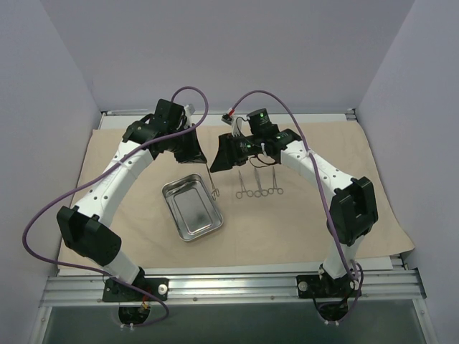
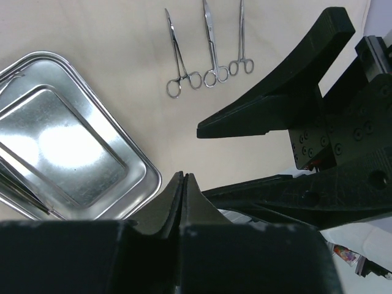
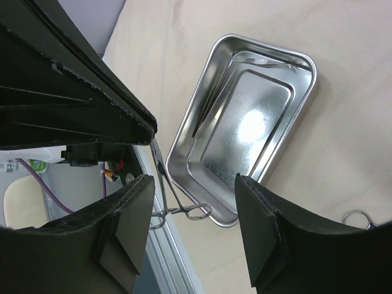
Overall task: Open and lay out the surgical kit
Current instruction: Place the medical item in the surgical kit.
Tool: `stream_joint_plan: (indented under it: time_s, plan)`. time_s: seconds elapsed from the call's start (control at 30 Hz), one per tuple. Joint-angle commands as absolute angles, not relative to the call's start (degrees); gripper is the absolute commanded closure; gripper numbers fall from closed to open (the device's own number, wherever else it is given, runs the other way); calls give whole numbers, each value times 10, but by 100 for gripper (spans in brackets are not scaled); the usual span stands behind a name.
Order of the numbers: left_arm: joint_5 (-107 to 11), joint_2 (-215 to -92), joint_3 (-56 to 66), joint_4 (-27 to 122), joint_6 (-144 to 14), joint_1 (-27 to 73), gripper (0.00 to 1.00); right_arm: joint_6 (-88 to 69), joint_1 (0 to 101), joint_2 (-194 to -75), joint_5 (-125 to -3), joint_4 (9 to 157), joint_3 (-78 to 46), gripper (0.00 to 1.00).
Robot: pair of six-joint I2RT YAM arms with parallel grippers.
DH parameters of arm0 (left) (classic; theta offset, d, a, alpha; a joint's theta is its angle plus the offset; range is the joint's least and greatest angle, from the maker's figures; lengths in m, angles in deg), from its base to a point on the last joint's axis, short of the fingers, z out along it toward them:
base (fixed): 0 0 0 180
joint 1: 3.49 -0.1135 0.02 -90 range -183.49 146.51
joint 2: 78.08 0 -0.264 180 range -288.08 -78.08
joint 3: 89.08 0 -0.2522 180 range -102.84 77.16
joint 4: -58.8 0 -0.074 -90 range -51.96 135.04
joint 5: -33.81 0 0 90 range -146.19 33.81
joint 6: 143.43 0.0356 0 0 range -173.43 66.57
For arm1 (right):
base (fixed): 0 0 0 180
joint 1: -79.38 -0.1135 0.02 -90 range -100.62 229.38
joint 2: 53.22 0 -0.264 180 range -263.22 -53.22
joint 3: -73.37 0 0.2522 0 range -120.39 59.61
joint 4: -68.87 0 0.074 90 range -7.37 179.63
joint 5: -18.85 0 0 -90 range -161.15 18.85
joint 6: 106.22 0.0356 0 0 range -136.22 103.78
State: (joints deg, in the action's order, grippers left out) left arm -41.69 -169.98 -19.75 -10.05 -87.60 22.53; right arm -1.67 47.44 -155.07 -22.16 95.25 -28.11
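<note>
Left gripper (image 2: 184,184) has its fingers pinched together on the fourth forceps (image 3: 166,184), which hangs below them, long axis near upright, rings down (just off the tray (image 3: 309,73) rim). The three forceps (image 1: 258,185) lie in a row beyond them on the cloth (image 1: 323,236). The right gripper (image 3: 195,179), fingers apart, stands close to take the forceps from the left one.

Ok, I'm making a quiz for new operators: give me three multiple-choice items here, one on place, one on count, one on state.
1. Where is the steel tray? A on the cloth wrap, left of the forceps row; B off the cloth; C on a shelf.
2. How many forceps lie in that row? A two; B three; C five.
3. The left hand is: A open, empty; B shut on a forceps; C inside the tray.
Answers: 1A, it sits on the beige cloth beside them; 2B, three lie side by side; 3B, one hangs clamped in it.
</note>
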Motion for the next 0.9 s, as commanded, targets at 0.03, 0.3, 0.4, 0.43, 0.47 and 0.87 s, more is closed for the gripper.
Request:
stream_joint_plan:
  time_s: [0.03,0.3,0.4,0.43,0.47,0.87]
  plan:
    - [-393,-1690,-222,-95,-888,221,98,-8,468,-1533,-185,920,-272,46]
    - [-388,-1692,-230,-95,-889,221,98,-2,459,-1530,-158,906,-256,49]
    - [-385,-1694,-230,-91,-891,221,98,-1,455,-1531,-154,907,-254,50]
    - [-384,-1695,-230,-91,-892,221,98,0,455,-1532,-153,907,-254,52]
    - [-383,-1695,-230,-90,-893,221,98,0,454,-1533,-151,907,-253,53]
    - [-368,-1705,-236,-87,-884,200,79,-19,447,-1552,-208,956,-262,100]
